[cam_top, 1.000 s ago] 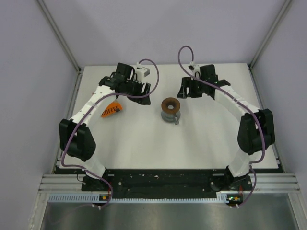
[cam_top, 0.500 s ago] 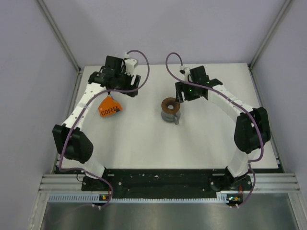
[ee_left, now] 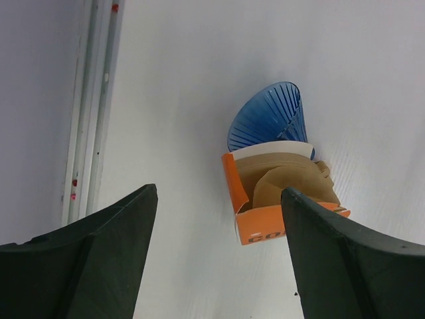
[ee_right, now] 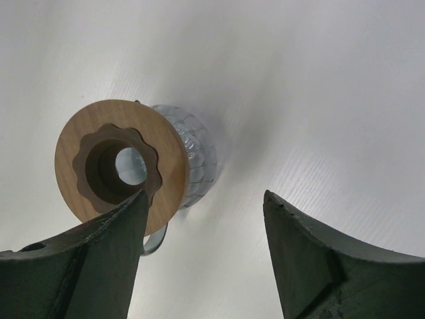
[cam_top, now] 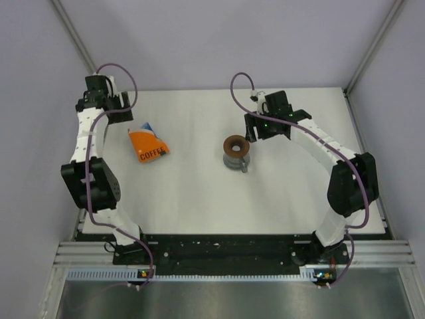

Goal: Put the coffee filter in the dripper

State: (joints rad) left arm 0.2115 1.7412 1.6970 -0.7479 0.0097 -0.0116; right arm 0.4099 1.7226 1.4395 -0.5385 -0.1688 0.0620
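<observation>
Our left gripper (ee_left: 218, 193) hangs with its jaws wide and nothing between them. Close outside the finger on the left of its view runs the rail (ee_left: 93, 100) at the table (ee_left: 179, 80) edge, so there is little room on that side. Ahead of the fingertips comes a short stretch of white table, then the orange pack (ee_left: 265, 229), lying toward the other finger. The filter (ee_left: 292, 183) sits tan and folded in the pack's open mouth. A blue ribbed cone (ee_left: 269, 123) touches the pack's far side. Our right gripper (ee_right: 206, 196) is likewise wide and holds nothing. One finger overlaps the near rim of the dripper (ee_right: 113, 163), which stands on a clear cup (ee_right: 196, 156); we cannot tell whether they touch. Ahead and to the other side lies open table. From above, pack and dripper lie well apart.
</observation>
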